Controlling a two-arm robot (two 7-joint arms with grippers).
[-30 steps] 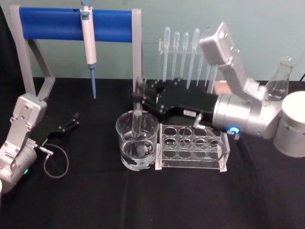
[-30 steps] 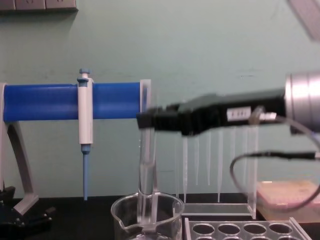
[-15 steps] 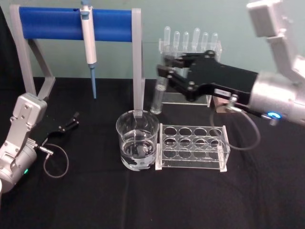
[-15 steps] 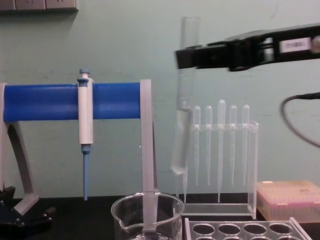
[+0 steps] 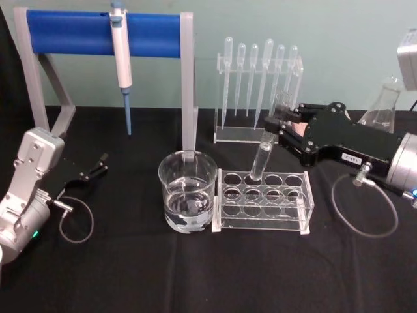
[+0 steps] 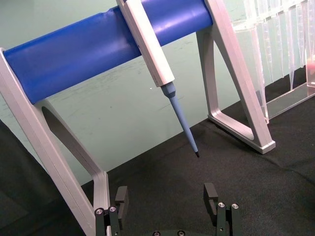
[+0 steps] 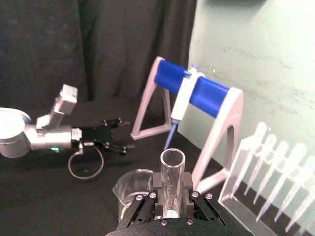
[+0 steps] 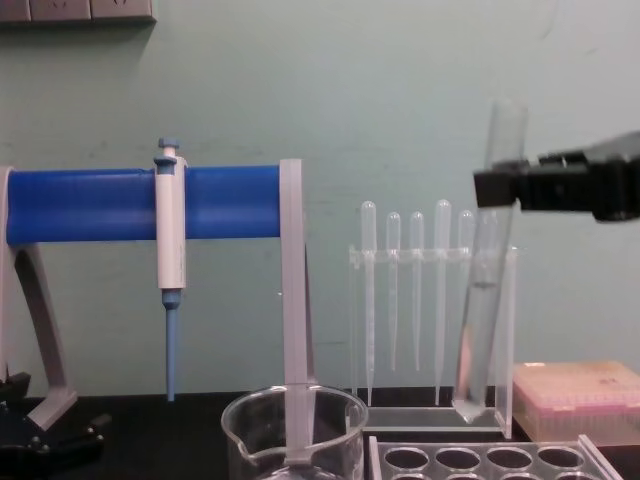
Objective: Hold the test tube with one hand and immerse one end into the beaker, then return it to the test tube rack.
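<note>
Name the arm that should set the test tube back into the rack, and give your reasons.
Right. The right claw is shut on the test tube, holding it tilted just above the clear rack, beside the beaker. The left claw rests open and holds nothing, far off by the blue stand.

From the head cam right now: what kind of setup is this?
Likely a lab bench mock-up: pipette rack, test tube rack, glass beaker, and a blue-barred stand holding a pipette.
</note>
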